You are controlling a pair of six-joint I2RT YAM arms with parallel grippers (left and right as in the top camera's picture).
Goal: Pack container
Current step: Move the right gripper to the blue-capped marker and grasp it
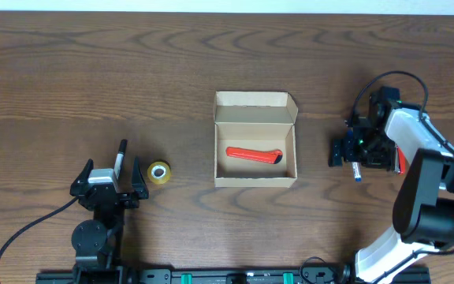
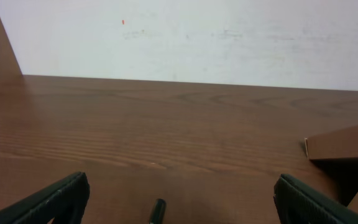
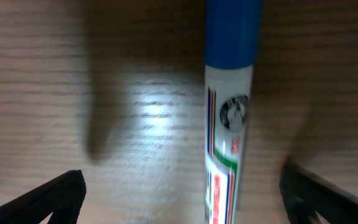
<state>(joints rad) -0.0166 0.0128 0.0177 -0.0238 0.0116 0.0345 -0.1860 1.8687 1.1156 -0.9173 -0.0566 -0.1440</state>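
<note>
The container [image 1: 254,177] is a tan cardboard box standing open at the table's middle, its flap lid raised at the back. A red tool [image 1: 253,155] lies inside it. My right gripper [image 1: 355,154] is to the right of the box, open, just above a blue-capped white marker [image 1: 357,174]. In the right wrist view the marker [image 3: 229,124] lies between the wide-open fingers [image 3: 182,196], nearer the right one. My left gripper [image 1: 110,177] is open at the front left, with a black marker [image 1: 120,160] between its fingers. That marker's end [image 2: 158,210] shows in the left wrist view between the fingers [image 2: 182,202].
A small roll of yellow tape [image 1: 159,171] lies between the left gripper and the box. A red object [image 1: 399,162] shows beside the right arm. A corner of the box [image 2: 340,143] shows at the right of the left wrist view.
</note>
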